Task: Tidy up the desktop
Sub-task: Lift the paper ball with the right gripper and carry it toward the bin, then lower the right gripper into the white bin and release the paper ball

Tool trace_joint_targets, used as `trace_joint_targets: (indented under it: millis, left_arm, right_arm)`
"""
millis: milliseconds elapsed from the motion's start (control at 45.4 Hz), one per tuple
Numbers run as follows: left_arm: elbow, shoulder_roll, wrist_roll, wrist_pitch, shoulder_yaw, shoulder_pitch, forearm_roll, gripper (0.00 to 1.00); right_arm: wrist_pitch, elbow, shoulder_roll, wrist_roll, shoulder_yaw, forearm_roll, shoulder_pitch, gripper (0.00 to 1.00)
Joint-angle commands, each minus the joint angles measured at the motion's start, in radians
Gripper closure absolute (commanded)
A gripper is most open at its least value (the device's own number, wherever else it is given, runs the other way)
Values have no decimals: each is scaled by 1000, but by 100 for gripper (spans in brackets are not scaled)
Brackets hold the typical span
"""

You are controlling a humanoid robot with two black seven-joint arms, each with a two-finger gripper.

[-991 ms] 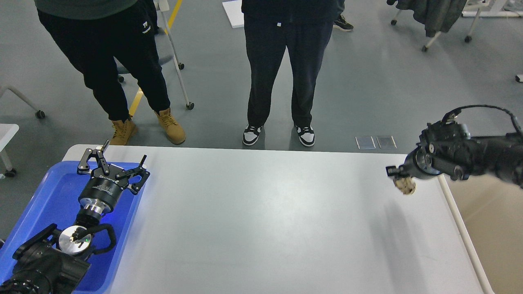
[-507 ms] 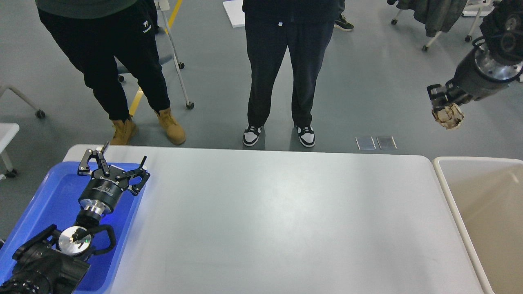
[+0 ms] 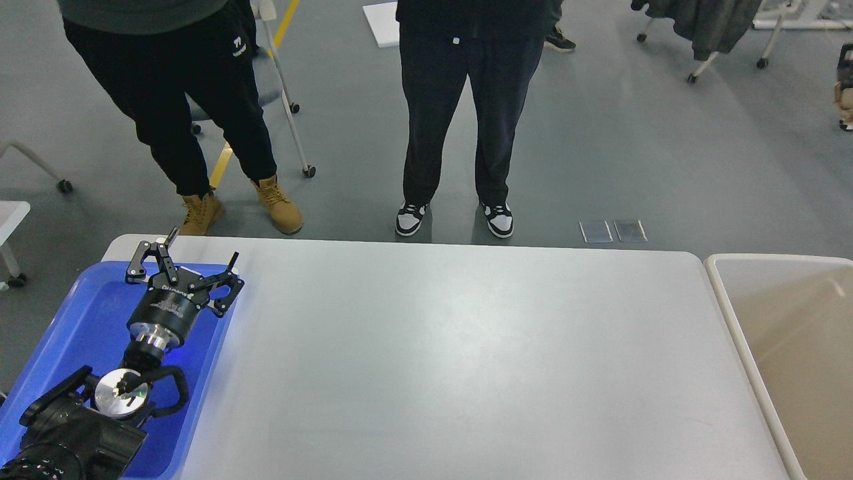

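The desktop [image 3: 433,347] is a wide white-grey tabletop with nothing lying on its bare surface. My left gripper [image 3: 188,265] is open and empty, hovering over the far right corner of the blue tray [image 3: 73,320] at the desktop's left end. Only a sliver of my right gripper [image 3: 846,63] shows, at the upper right edge of the view, high above the floor. A crumpled brown paper ball [image 3: 843,97] hangs just under it, and the fingers are mostly cut off by the edge.
A beige bin [image 3: 786,333] stands against the desktop's right end. Two people [image 3: 466,100] stand on the floor just beyond the far edge. Chair legs on castors [image 3: 293,107] stand behind them.
My right arm has swung up and to the right with the paper ball, from over the desktop's right end to the view's upper right edge. The left arm has not moved.
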Motion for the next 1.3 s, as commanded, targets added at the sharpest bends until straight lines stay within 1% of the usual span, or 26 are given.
trace_joint_targets:
  millis: [0, 88, 198, 242, 308, 419, 441, 485, 683, 837, 1013, 1145, 1278]
  left_arm:
    - [0, 0, 0, 0, 0, 0, 0, 0]
    - [0, 0, 0, 0, 0, 0, 0, 0]
    - [0, -1, 0, 0, 0, 0, 0, 0]
    - [0, 0, 0, 0, 0, 0, 0, 0]
    - [0, 0, 0, 0, 0, 0, 0, 0]
    - [0, 0, 0, 0, 0, 0, 0, 0]
    - [0, 0, 0, 0, 0, 0, 0, 0]
    - [0, 0, 0, 0, 0, 0, -1, 0]
    - [0, 0, 0, 0, 0, 0, -1, 0]
    - [0, 0, 0, 0, 0, -2, -1, 0]
    - [0, 0, 0, 0, 0, 0, -1, 0]
    - [0, 0, 0, 0, 0, 0, -1, 0]
    - [0, 0, 0, 0, 0, 0, -1, 0]
  right_arm:
    - [-168, -377, -12, -2, 219, 105, -331, 100]
    - [-244, -448, 25, -7, 271, 178, -431, 100]
    - [-362, -473, 46, -12, 339, 292, -568, 100]
    - [-408, -474, 48, -18, 374, 339, -632, 100]
    - [-457, -474, 52, -39, 434, 399, -697, 100]
    - [-523, -474, 95, -58, 575, 473, -793, 100]
    - [-544, -474, 109, -65, 639, 493, -836, 100]
    - [-564, -474, 118, -74, 705, 510, -869, 100]
    - [-592, -473, 186, -88, 1001, 551, -965, 100]
    - [-630, -473, 232, -90, 1173, 612, -1016, 100]
    - [-635, -473, 259, -90, 1249, 715, -1047, 100]
    - [-647, -473, 267, -90, 1255, 804, -1068, 100]
    - [-647, -473, 267, -90, 1256, 838, -1097, 100]
